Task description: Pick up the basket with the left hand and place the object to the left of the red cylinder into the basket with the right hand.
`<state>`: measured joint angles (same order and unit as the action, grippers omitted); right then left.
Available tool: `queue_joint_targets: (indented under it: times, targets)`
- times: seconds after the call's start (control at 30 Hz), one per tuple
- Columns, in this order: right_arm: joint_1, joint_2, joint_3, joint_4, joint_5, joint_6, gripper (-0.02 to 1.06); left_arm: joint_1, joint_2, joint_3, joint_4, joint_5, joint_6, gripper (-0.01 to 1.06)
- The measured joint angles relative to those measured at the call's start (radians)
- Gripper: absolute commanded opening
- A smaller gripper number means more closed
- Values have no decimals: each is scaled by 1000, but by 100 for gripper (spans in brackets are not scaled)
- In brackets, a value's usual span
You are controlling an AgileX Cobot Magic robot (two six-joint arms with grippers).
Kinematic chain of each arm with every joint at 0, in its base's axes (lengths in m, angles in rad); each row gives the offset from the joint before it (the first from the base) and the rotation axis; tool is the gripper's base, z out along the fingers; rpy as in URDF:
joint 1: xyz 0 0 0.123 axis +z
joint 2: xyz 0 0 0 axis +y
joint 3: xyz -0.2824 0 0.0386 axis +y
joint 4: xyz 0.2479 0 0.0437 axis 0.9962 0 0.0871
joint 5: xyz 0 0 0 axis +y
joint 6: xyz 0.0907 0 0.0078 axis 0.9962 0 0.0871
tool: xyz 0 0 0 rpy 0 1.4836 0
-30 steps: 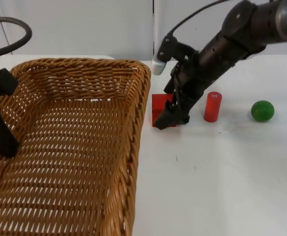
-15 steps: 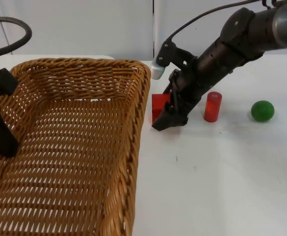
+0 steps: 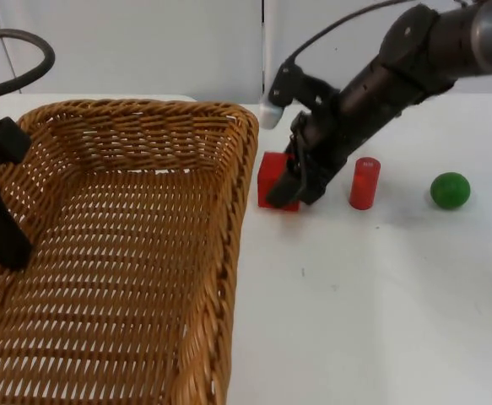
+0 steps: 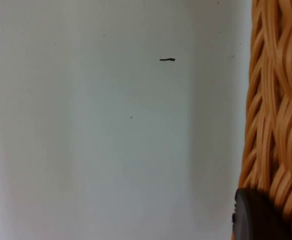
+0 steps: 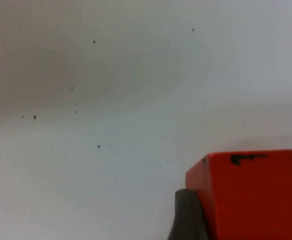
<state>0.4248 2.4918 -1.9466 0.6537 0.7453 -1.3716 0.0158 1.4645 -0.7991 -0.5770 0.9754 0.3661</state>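
Right gripper (image 3: 289, 187) clamps the red block (image 3: 271, 179) at frame centre, beside the red cylinder (image 3: 364, 182); lift straight, clear the rim of the basket (image 3: 244, 169), which the left gripper (image 3: 1, 240) grips

The right gripper (image 3: 294, 187) now lifts the red block (image 3: 273, 179) slightly, shifted up from a second ago

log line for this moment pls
left gripper: holds basket by left rim | right gripper: shut on red block left of red cylinder | block not yet in basket
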Motion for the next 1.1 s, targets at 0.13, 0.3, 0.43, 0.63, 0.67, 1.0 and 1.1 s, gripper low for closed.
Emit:
queue_joint_targets:
  times: [0.13,0.3,0.43,0.63,0.67,1.0,1.1]
  targets:
    - [0,-84,0,-101,32,107,0,0,0,0,2,-4,1,0]
    - [0,-200,0,-171,98,188,0,0,0,0,2,-6,1,0]
    - [0,-292,0,-186,132,223,0,0,0,0,8,-13,1,0]
    - [0,-428,0,-188,175,300,0,0,0,0,8,-19,1,0]
    - [0,-446,0,-188,194,303,0,0,0,0,8,-19,1,0]
    - [0,-533,0,-191,321,363,0,0,0,0,8,-20,6,0]
    - [0,-533,0,-195,350,375,0,0,0,0,8,-20,7,0]
